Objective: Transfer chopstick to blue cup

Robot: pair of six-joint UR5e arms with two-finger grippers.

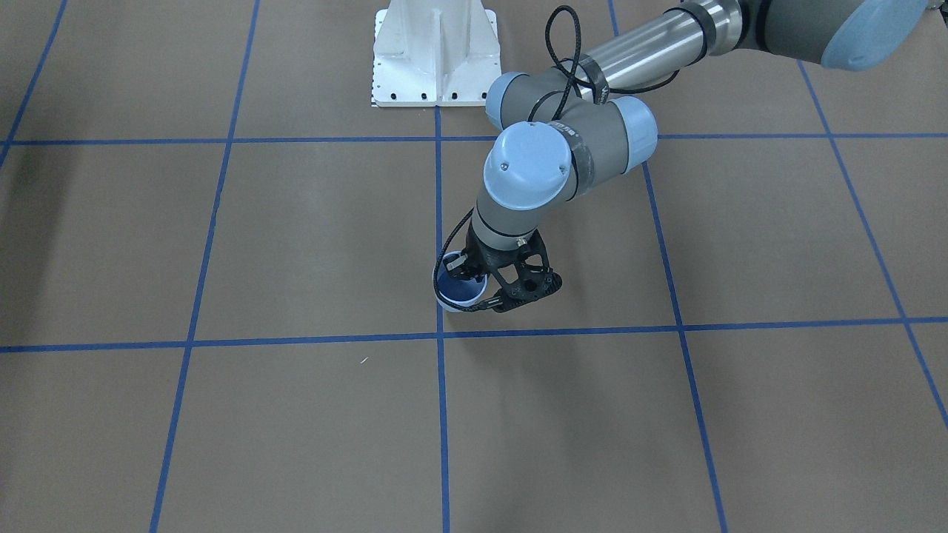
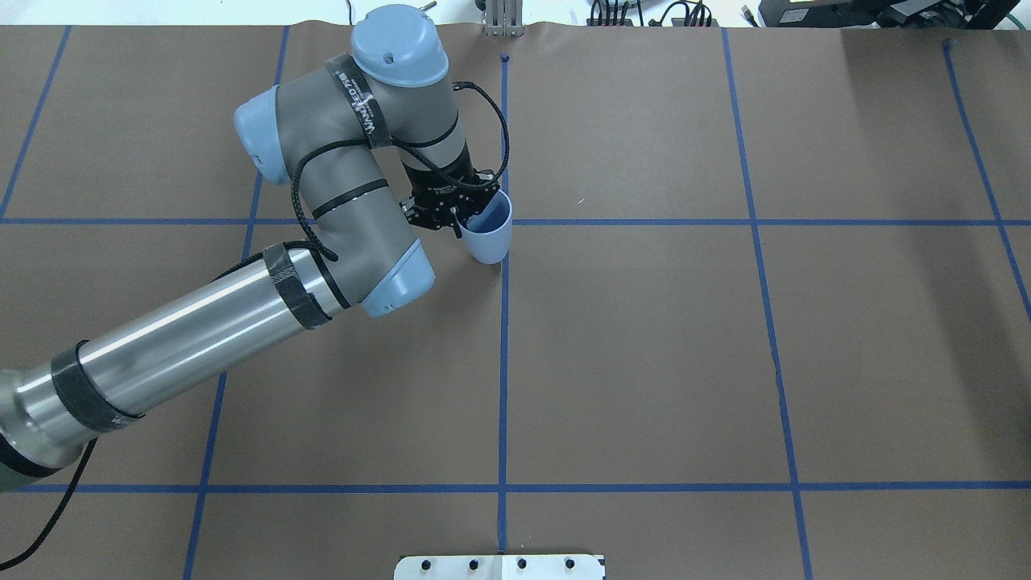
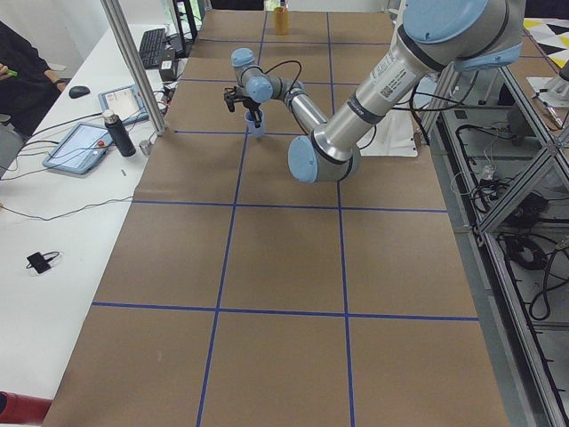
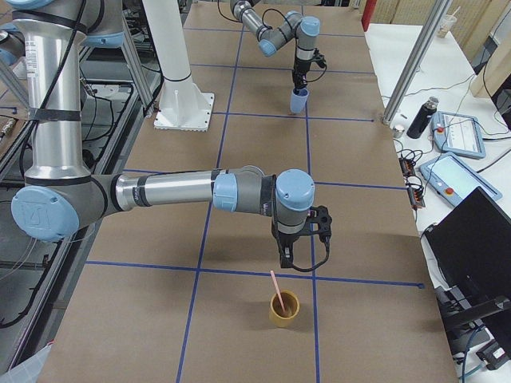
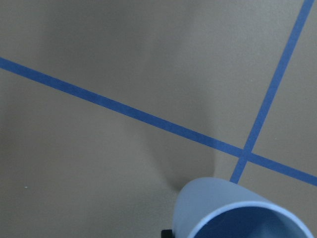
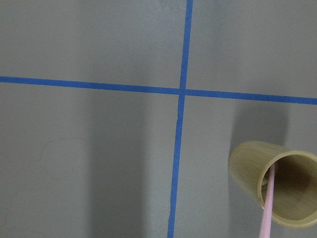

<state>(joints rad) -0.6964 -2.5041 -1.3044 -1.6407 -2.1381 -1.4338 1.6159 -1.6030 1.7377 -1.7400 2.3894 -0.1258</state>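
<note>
The blue cup (image 2: pixel 491 238) is near the table's middle line, and also shows in the front view (image 1: pixel 458 295) and the left wrist view (image 5: pixel 233 210). My left gripper (image 2: pixel 461 225) is shut on its rim, one finger inside and one outside. I cannot tell whether the cup rests on the table. The pale pink chopstick (image 4: pixel 275 287) stands leaning in a tan bamboo cup (image 4: pixel 284 309) at the table's far right end. It also shows in the right wrist view (image 6: pixel 267 210). My right gripper (image 4: pixel 303 251) hangs just beside that bamboo cup (image 6: pixel 277 183). I cannot tell whether it is open.
Brown paper with blue tape lines covers the table. The white robot base (image 1: pixel 435 55) stands at the table's robot side. A side desk with tablets (image 3: pixel 82 144), a dark bottle (image 3: pixel 121 133) and a metal post (image 3: pixel 133 71) runs along the operators' side.
</note>
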